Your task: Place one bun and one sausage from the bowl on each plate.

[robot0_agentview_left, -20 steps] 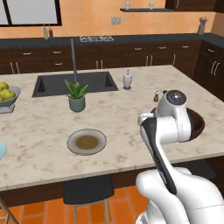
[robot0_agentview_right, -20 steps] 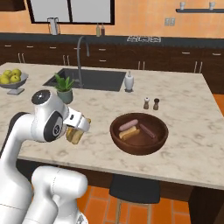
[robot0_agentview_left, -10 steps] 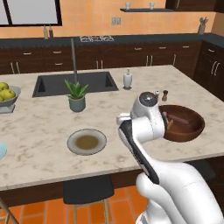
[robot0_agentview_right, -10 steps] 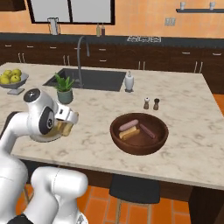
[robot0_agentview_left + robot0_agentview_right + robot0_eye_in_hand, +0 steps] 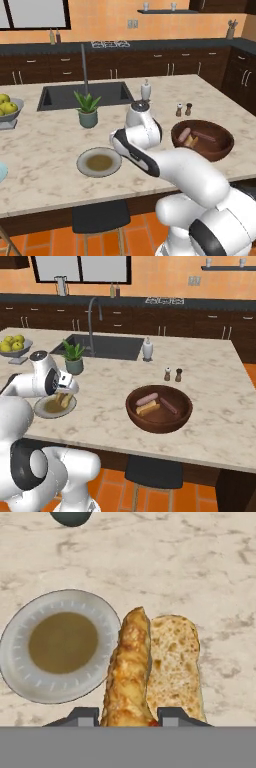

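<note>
My gripper (image 5: 127, 714) is shut on a split golden-brown bun (image 5: 150, 667), which sticks out ahead of the fingertips. In the hand view the grey plate (image 5: 20, 662) with a brown centre lies just left of the bun. From the right base view the gripper (image 5: 61, 396) holds the bun (image 5: 65, 401) low over that plate (image 5: 42, 412). The same plate (image 5: 82, 165) lies left of my bent arm in the left base view. The dark wooden bowl (image 5: 182, 411) (image 5: 220, 147) stands to the right, holding two sausages (image 5: 147, 399) and another bun (image 5: 148, 409).
A potted plant (image 5: 88, 110) and the sink (image 5: 60, 97) lie behind the plate. Salt and pepper shakers (image 5: 173, 374) and a soap bottle (image 5: 147, 349) stand beyond the bowl. A fruit bowl (image 5: 7, 107) is far left, with a pale blue plate edge (image 5: 1, 172) nearer. A stool (image 5: 97, 217) stands below the counter.
The arm has swung left across the counter, away from the bowl, carrying the bun to the grey plate. The bowl, hidden by the arm earlier in the left base view, now shows.
</note>
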Robot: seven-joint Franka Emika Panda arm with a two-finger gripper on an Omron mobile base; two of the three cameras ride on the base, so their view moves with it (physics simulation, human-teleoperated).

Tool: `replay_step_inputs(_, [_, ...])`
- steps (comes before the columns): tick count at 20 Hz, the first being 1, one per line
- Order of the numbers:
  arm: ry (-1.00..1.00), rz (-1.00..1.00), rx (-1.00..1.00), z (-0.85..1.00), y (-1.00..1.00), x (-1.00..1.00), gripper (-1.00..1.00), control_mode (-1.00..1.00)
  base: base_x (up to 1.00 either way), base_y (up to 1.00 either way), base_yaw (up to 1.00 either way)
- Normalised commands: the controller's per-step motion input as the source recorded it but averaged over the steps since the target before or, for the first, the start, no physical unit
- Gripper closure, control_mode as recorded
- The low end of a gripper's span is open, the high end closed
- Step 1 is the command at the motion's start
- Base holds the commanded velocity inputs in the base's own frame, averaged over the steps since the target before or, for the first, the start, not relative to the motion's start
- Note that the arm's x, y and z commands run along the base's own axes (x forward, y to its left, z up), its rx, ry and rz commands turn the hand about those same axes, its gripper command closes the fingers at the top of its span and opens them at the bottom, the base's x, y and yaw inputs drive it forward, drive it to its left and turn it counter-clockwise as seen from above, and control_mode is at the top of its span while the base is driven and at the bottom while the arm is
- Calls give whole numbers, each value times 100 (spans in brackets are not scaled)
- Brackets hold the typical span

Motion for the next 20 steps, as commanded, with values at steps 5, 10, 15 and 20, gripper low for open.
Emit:
replay_step_inputs(5, [18, 0, 0, -42, 45, 37, 100, -100, 0, 0, 0])
replay_step_inputs(10, [8, 2, 0, -45, 38, 6, 100, -100, 0, 0, 0])
replay_step_inputs(15, [1, 0, -1, -45, 44, 26, 100, -100, 0, 0, 0])
replay_step_inputs(20, [0, 0, 0, -35, 15, 37, 100, -100, 0, 0, 0])
